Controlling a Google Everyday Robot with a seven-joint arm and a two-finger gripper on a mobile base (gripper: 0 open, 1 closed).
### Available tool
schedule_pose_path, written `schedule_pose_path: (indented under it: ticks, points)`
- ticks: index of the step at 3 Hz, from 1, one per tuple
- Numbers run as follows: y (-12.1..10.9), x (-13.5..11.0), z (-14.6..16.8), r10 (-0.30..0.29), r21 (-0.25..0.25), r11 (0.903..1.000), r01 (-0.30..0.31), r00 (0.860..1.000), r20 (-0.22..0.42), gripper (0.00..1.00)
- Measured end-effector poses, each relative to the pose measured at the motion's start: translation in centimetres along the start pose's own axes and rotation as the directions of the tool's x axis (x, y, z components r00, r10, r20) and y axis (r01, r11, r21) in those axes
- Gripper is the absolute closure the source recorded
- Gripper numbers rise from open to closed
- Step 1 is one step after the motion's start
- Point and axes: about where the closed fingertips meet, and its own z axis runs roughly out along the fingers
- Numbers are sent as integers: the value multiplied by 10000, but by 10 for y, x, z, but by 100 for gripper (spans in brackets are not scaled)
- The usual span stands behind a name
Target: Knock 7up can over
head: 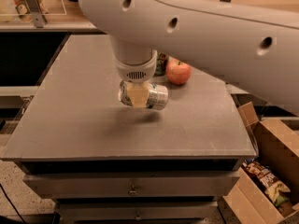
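Observation:
The 7up can, pale silver with green markings, lies on its side between the fingers of my gripper. It hangs a little above the grey table, with its shadow below it. The gripper is starting to open around the can, and a yellowish finger pad faces the camera. The white arm comes down from above at mid-table and hides part of the can's middle.
A red apple sits behind and to the right of the gripper. A darker green can stands beside it, partly hidden by the arm. An open cardboard box with snack bags is on the floor at right. Drawers run below the table's front edge.

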Motion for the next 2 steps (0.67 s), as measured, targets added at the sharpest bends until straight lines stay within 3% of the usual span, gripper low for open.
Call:
schedule_pose_path:
  ticks: [1,2]
  points:
    - [-1,6,5,-823,-430,9959,795,9943,-680,61]
    - [3,1,13,-1689,-1129,9800,1639,9850,-359,37]
